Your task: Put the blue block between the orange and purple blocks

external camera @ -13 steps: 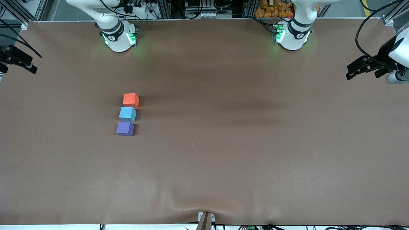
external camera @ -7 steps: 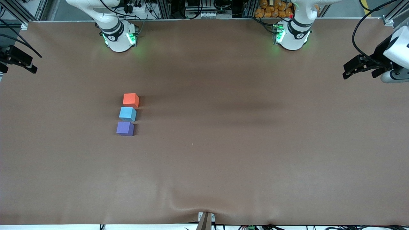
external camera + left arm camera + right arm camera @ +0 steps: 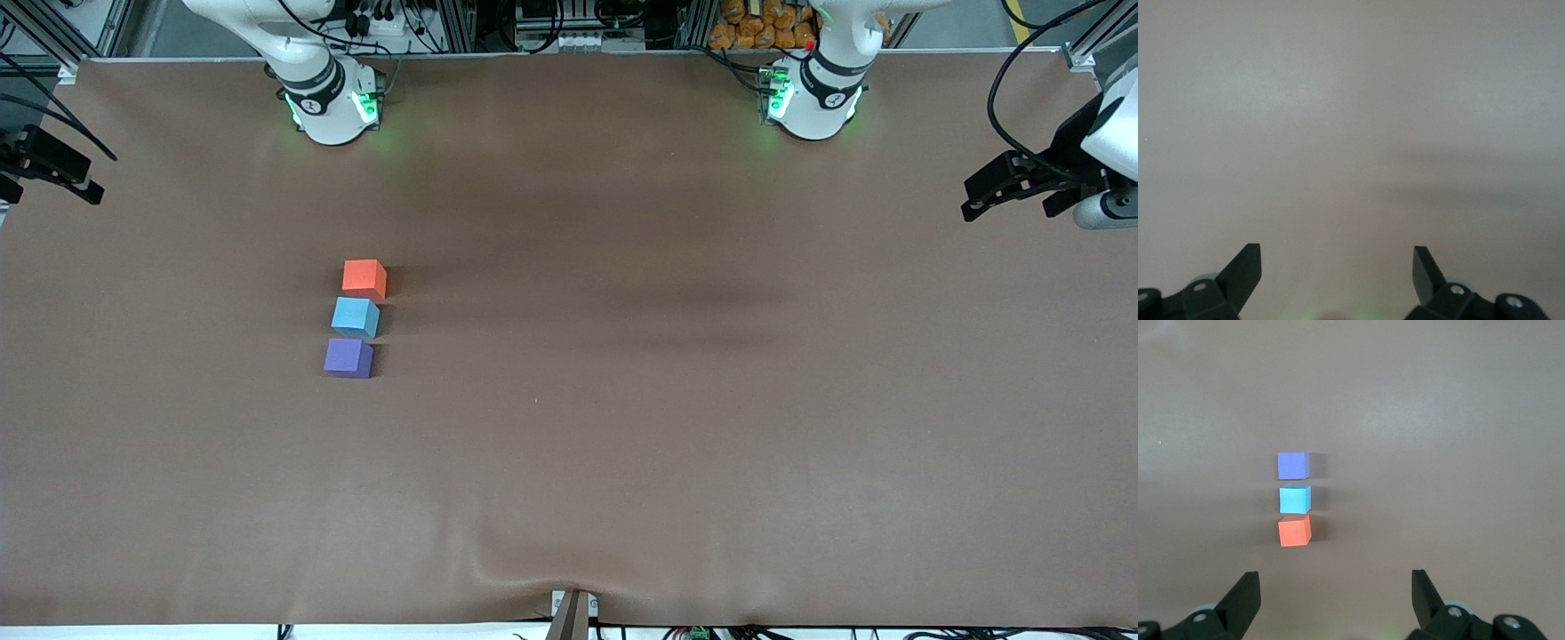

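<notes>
While raised over bare table [image 3: 676, 427] at its own end, left gripper [image 3: 1337, 267] spread wide, holding nothing. Right gripper [image 3: 1335, 587] likewise spread, empty. Blue block [image 3: 355, 316] lined up between orange block [image 3: 364, 277] and purple block [image 3: 348, 357].

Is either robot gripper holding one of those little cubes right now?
No. The left gripper and right gripper are open and empty; the blue block sits untouched on the table.

I see the blue block [image 3: 355, 316] between the two others: orange block [image 3: 364, 277] at twelve o'clock, purple block [image 3: 348, 357] at six.
</notes>
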`<state>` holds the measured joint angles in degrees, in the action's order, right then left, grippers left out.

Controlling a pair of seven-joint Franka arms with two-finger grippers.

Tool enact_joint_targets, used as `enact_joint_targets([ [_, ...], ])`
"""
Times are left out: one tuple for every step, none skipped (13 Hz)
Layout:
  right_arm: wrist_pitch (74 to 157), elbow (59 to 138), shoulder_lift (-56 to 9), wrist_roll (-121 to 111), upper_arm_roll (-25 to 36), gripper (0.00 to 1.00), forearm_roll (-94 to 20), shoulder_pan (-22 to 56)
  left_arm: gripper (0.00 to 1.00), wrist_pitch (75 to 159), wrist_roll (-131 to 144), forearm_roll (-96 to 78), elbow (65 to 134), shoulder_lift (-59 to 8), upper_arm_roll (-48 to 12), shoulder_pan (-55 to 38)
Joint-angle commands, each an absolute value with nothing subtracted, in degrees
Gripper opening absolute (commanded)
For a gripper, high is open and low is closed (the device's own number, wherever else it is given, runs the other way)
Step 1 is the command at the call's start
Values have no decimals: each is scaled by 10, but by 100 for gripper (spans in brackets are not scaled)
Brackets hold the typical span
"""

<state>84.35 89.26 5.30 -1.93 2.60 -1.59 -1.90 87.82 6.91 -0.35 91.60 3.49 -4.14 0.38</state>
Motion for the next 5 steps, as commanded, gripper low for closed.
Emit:
enact_joint_targets([
  [838,882,48,-27,23,100,-18,-24,100,869,76,-3,896,25,-44,8],
  [838,882,48,-27,23,100,-18,-24,100,868,77,-3,896,25,-43,6],
  [838,882,48,-27,23,100,-18,-25,100,868,80,2,896,25,-44,6],
  [838,882,48,-27,23,100,-18,-25,100,868,80,3,896,25,-44,7],
  [838,882,48,-27,23,100,-18,-25,100,868,80,3,896,25,-44,8],
])
